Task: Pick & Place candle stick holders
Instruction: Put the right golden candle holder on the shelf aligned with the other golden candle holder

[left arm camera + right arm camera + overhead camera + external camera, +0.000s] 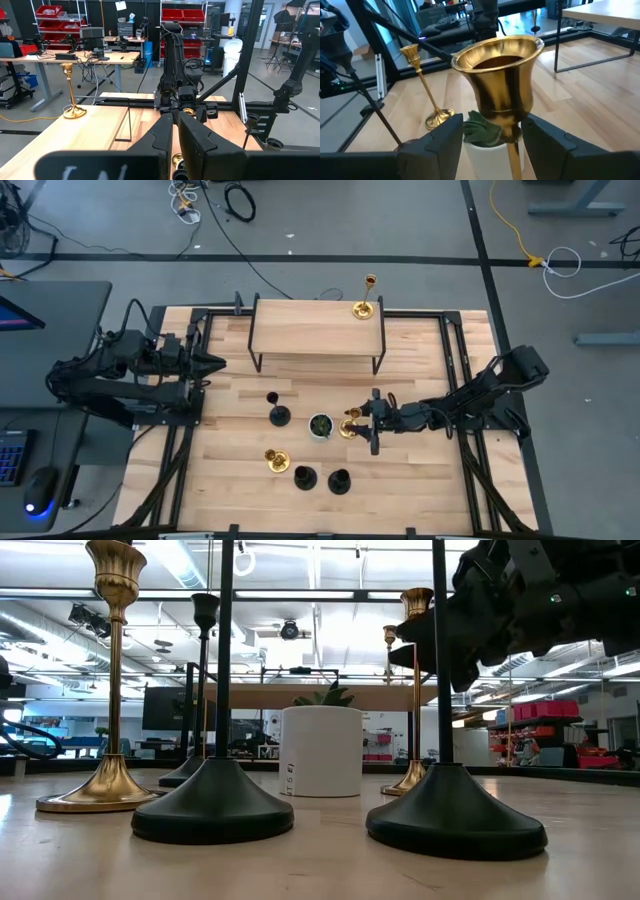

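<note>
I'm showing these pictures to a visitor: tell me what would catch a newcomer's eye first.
The right tool reaches to mid-table, its fingers either side of a gold candle holder beside the white plant pot. Another gold holder stands alone on the raised wooden shelf at the far edge. The left tool waits at the left side.

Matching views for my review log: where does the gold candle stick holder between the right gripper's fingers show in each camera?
High view: gold candle stick holder just right of the white pot, at the right gripper.
Low view: right of the pot, its stem beside the dark gripper.
Left wrist view: its cup, far off at the right arm, and part of its base lower down.
Right wrist view: cup fills the centre.
Shared landmark: the white pot.
</note>
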`<action>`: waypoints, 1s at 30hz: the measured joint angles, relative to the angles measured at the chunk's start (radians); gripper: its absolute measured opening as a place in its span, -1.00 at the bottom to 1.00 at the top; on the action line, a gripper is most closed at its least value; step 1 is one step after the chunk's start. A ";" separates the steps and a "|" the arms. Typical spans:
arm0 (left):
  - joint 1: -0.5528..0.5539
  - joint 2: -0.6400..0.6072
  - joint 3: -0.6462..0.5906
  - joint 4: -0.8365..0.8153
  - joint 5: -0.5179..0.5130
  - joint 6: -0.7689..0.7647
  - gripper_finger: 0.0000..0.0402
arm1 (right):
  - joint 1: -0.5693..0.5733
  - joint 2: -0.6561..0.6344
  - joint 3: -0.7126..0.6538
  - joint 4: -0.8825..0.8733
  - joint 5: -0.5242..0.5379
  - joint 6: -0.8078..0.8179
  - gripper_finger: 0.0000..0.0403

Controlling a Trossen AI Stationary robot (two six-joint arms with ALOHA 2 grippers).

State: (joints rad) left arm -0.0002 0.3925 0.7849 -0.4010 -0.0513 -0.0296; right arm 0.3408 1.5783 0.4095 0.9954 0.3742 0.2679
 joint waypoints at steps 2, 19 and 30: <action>0.000 0.000 0.000 0.000 0.000 0.000 -0.83 | 0.000 0.000 0.000 -0.004 0.000 0.000 0.00; 0.000 0.000 0.000 0.000 0.000 -0.001 -0.83 | 0.000 0.000 0.000 -0.010 0.002 0.003 0.00; 0.000 0.000 0.000 0.000 0.000 -0.001 -0.83 | 0.000 0.000 0.000 -0.014 0.002 0.003 -0.36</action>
State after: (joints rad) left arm -0.0003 0.3927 0.7849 -0.4011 -0.0509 -0.0303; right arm 0.3408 1.5780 0.4095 0.9814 0.3763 0.2709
